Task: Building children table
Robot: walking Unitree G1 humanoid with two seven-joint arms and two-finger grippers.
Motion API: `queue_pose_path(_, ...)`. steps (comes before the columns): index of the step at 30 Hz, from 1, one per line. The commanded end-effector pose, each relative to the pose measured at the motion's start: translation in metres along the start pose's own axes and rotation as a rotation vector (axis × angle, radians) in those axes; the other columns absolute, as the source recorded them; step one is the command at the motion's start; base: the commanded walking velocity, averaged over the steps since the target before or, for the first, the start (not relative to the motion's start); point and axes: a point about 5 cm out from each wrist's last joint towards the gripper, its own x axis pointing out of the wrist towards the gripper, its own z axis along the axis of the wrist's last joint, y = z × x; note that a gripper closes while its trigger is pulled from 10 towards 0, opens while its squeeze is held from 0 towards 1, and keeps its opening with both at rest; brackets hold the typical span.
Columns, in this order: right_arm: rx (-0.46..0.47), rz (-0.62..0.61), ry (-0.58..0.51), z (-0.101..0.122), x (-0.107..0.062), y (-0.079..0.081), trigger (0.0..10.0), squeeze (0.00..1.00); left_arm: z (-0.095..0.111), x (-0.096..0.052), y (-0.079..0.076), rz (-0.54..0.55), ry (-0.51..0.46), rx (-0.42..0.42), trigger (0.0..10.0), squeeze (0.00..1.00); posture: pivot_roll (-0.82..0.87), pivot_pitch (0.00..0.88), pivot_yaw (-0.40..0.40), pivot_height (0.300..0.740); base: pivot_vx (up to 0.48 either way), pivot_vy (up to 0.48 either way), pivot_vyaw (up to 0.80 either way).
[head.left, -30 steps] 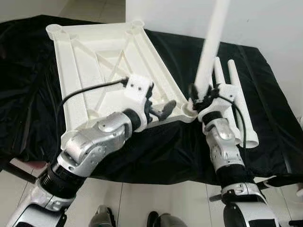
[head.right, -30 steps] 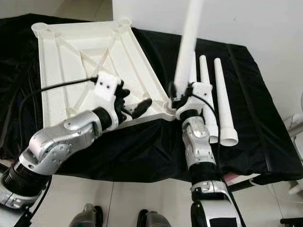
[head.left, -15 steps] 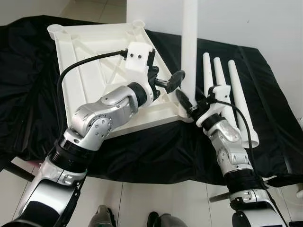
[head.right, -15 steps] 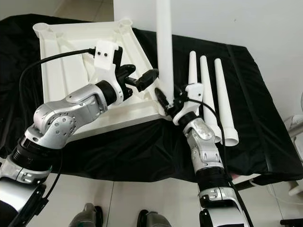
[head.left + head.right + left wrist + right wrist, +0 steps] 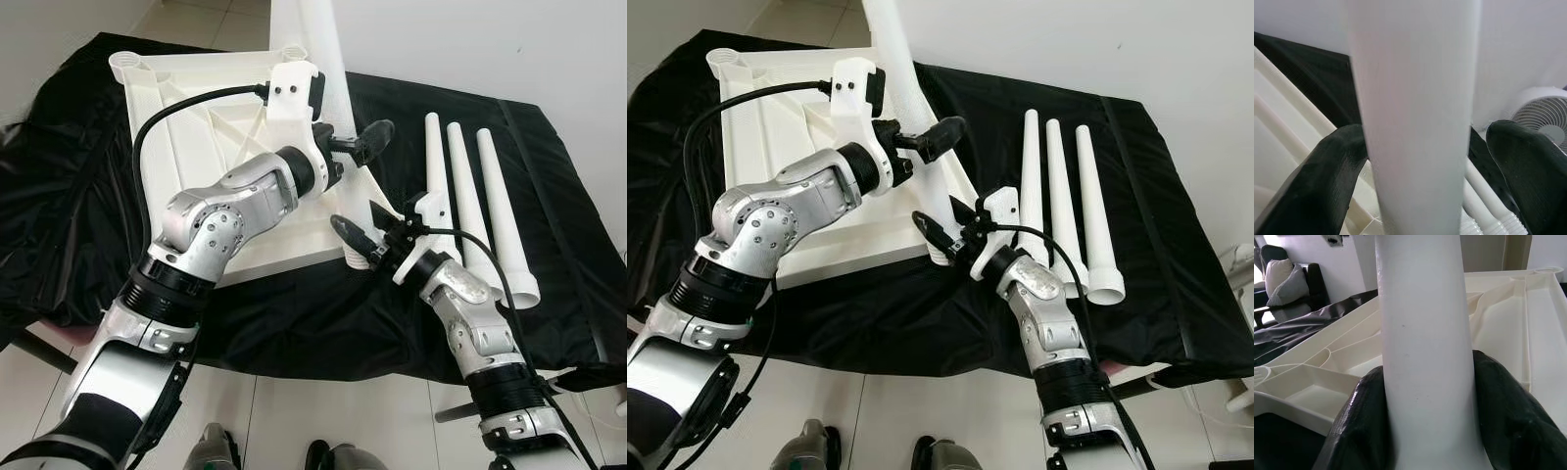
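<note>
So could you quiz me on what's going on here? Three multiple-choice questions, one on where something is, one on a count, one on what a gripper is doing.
1. Where do the loose table legs lie?
A. on the black cloth, to the robot's right of the tabletop
B. on the floor
C. stacked on the tabletop

2. How many loose legs lie there?
A. one
B. three
C. five

3. What is the right gripper doing?
A. hanging idle
B. lifting the tabletop
C. clamped around the base of the upright leg

Answers:
1 A: they rest side by side on the black cloth, beside the upside-down white tabletop.
2 B: three white tubes can be counted.
3 C: its fingers hug the upright leg at the tabletop's near corner; the left gripper flanks it higher up.
</note>
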Motion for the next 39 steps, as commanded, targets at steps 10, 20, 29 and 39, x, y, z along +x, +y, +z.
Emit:
queue_pose_path(10,-0.005,-0.003,0.016,-0.001,-0.007,-0.002,10.0,0.00,0.015,-0.004,-0.032,-0.546,-0.056,-0.074,0.0,0.00,0.09,0.089,-0.070,0.740,0.000,0.000,0.00)
queue_pose_path(20,0.000,-0.011,0.022,0.002,-0.003,-0.005,10.0,0.00,0.019,-0.003,-0.034,-0.546,-0.071,-0.081,0.0,0.00,0.09,0.089,-0.070,0.740,0.000,0.000,0.00)
queue_pose_path(29,0.056,-0.043,0.027,0.004,0.002,-0.008,10.0,1.00,0.021,0.006,-0.033,-0.436,-0.042,0.004,10.0,0.00,0.11,0.088,-0.086,0.740,0.000,0.000,0.00)
queue_pose_path(39,-0.034,-0.179,0.072,0.013,0.023,-0.014,10.0,0.00,0.037,0.022,-0.024,-0.146,-0.085,0.197,10.0,0.00,0.11,0.094,-0.093,0.740,0.000,0.000,0.00)
